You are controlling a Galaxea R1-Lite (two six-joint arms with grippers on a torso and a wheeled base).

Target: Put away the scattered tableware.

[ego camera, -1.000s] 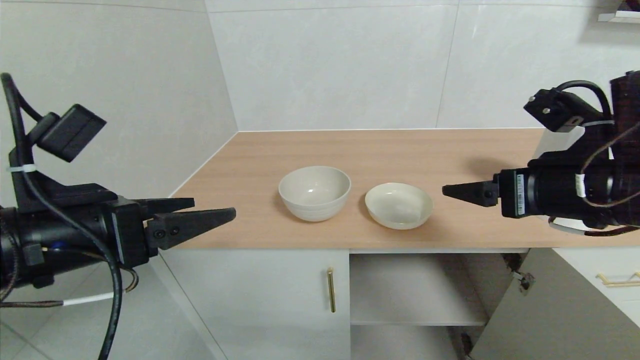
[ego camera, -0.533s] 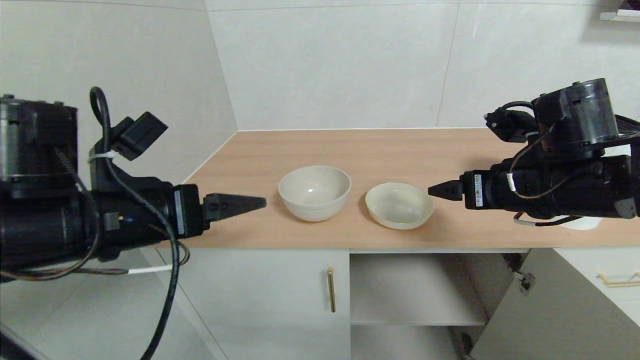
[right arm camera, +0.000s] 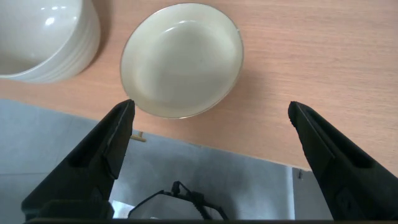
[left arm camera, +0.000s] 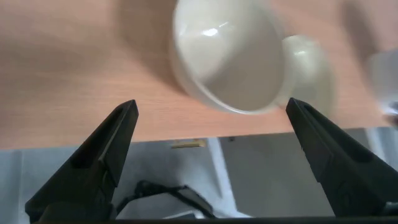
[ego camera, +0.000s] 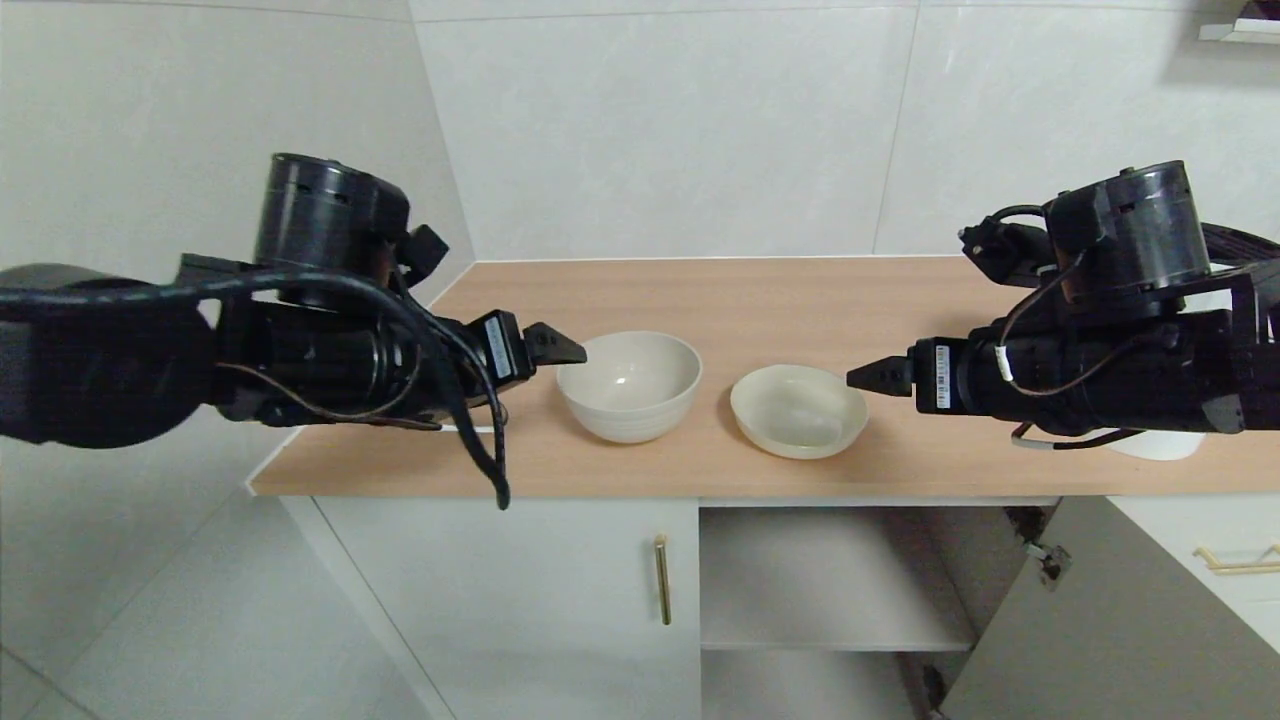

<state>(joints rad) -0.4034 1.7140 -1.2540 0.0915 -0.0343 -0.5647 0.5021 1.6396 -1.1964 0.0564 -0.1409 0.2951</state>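
Wrist views, left jaws spread wide near deep bowl (left arm camera: 230,59), right jaws likewise near shallow bowl (right arm camera: 181,59)

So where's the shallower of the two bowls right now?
In the head view the shallow bowl sits on the wooden counter, right of the deeper bowl, with the right claw just beside its rim.

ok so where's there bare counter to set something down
Crowded along the front: left claw, deep bowl, shallow bowl and right claw in a tight row. The widest bare patch is the counter strip behind them, up to the tiled wall. The open cabinet shelf below is bare too.
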